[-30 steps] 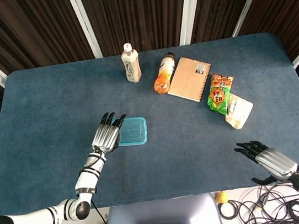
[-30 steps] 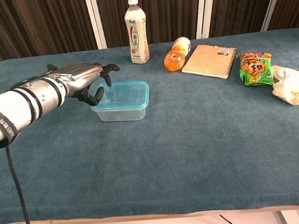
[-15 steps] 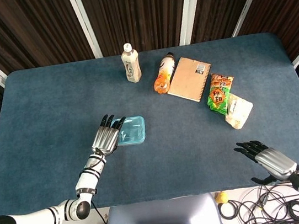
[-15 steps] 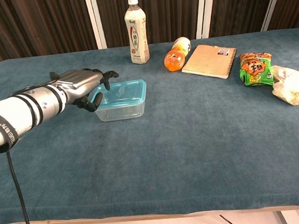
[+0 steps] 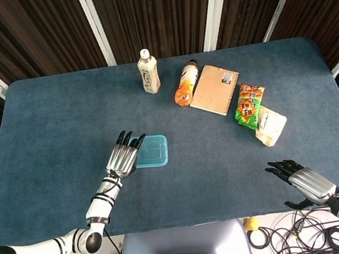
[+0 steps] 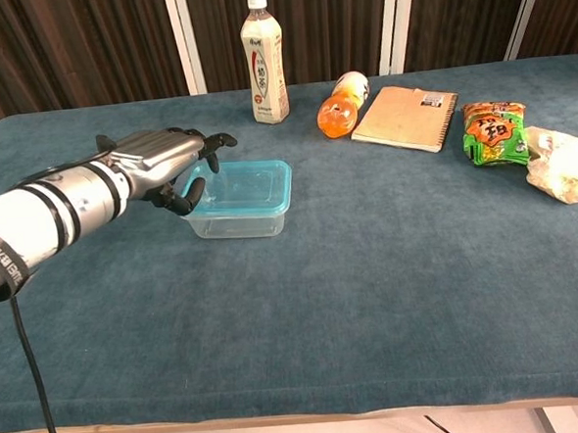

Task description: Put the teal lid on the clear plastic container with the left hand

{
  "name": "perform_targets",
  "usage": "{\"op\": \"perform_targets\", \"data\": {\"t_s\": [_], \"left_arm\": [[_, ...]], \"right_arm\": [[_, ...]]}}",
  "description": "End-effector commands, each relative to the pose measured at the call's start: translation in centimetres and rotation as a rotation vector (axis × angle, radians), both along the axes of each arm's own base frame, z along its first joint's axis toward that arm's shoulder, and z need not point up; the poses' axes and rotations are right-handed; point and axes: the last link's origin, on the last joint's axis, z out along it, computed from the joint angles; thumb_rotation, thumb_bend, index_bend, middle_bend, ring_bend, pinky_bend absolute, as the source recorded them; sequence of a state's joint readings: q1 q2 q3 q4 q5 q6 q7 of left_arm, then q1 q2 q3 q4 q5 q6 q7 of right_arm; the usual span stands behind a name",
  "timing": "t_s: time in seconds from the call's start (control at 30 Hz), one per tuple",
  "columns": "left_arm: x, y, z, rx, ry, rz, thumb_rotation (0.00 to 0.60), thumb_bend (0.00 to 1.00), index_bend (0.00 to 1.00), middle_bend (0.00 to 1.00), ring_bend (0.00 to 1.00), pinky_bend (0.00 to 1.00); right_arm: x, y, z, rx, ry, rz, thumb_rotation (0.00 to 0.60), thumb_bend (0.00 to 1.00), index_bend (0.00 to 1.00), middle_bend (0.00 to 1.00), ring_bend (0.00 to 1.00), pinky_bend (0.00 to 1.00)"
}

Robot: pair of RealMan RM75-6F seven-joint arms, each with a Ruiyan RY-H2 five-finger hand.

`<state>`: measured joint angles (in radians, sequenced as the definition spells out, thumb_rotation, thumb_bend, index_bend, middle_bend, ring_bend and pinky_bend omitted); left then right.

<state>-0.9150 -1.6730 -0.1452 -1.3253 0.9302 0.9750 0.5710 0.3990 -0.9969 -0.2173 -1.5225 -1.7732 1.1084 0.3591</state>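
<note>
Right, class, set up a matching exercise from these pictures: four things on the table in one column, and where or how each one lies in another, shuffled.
Things:
1. white bottle
2. orange bottle
3. notebook
4. plastic container

Descriptions:
A. lying on its side
B. next to the left hand
C. standing upright
D. flat, between the orange bottle and the green snack bag

Pairs: 1-C, 2-A, 3-D, 4-B

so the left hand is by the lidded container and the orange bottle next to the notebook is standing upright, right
Not quite. The orange bottle is lying on its side beside the notebook, not standing; the chest view shows it plainly. Only the white bottle stands upright. The rest holds: the left hand is at the container, which has its teal lid on.
</note>
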Motion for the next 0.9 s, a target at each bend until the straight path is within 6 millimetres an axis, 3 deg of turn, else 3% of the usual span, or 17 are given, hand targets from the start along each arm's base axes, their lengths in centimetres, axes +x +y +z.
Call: {"op": "perform_targets", "data": {"t_s": [0.03, 0.3, 0.9], "left_arm": [[0.3, -0.5, 1.6, 0.034, -0.05, -0.03, 0.6, 0.7, 0.0, 0.18, 0.0, 0.0], [-0.5, -3.1, 3.4, 0.014, -0.075, -0.04, 0.6, 0.69, 0.0, 0.22, 0.0, 0.0], [-2.1, -5.7, 2.2, -0.044, -0.014, -0.028, 0.6, 0.69, 0.0, 0.27, 0.01, 0.0]], "right_arm": [[0.0, 0.0, 0.0, 0.002, 0.0, 0.001, 0.6, 0.2, 0.0, 0.0, 0.0, 0.0], [0.3, 0.1, -0.3, 0.01, 0.001, 0.009, 0.6, 0.2, 0.0, 0.0, 0.0, 0.0], [0.8, 0.4, -1.2, 0.026, 0.012, 0.016, 0.6, 0.2, 0.0, 0.0, 0.0, 0.0]]}}
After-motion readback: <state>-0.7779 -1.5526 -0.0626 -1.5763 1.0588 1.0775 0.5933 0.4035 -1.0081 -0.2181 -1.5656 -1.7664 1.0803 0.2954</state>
